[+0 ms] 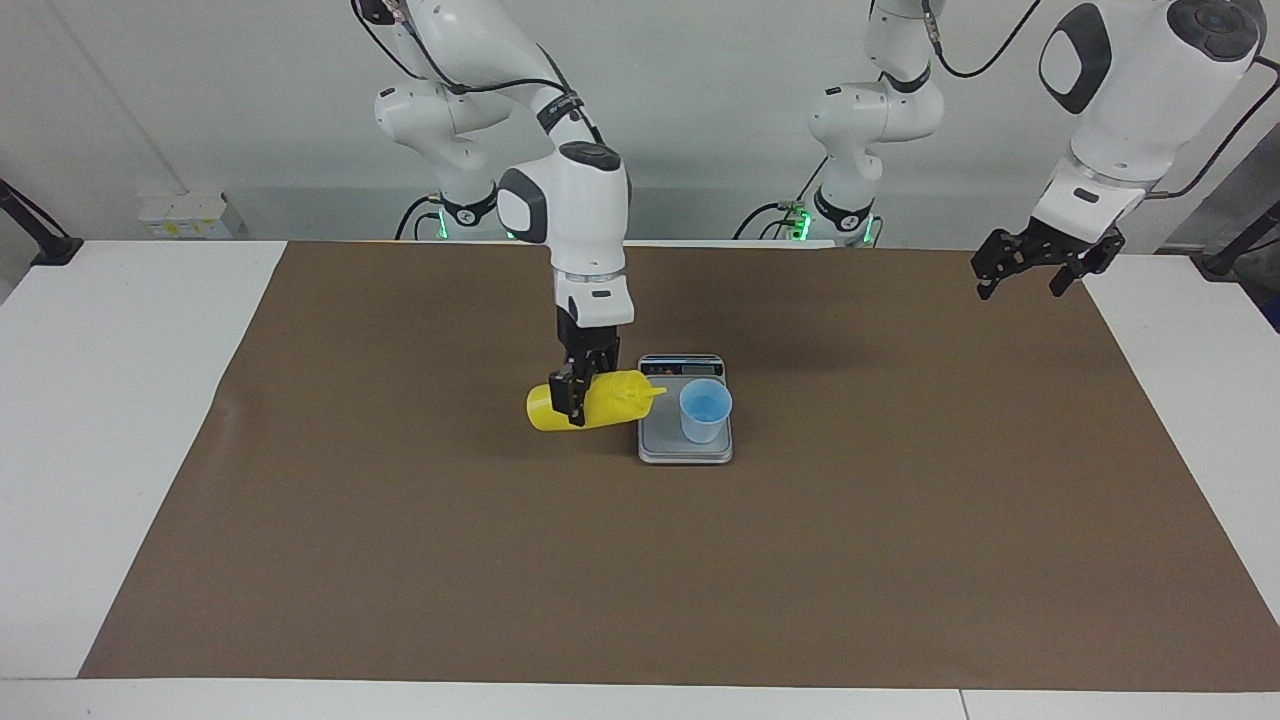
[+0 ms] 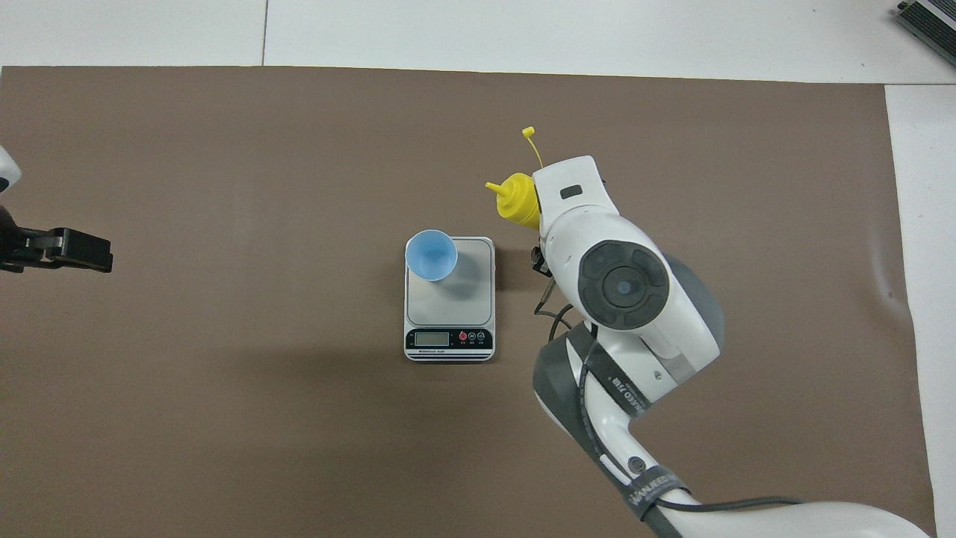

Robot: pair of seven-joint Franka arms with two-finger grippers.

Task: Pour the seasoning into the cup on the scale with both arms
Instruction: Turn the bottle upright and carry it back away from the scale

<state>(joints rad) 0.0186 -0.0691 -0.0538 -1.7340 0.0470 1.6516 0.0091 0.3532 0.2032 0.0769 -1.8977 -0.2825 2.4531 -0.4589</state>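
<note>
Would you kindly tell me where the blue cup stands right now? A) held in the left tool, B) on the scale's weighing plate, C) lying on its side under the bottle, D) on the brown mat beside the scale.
B: the cup stands upright on the scale, apart from the seasoning that the right tool holds beside the scale.
</note>
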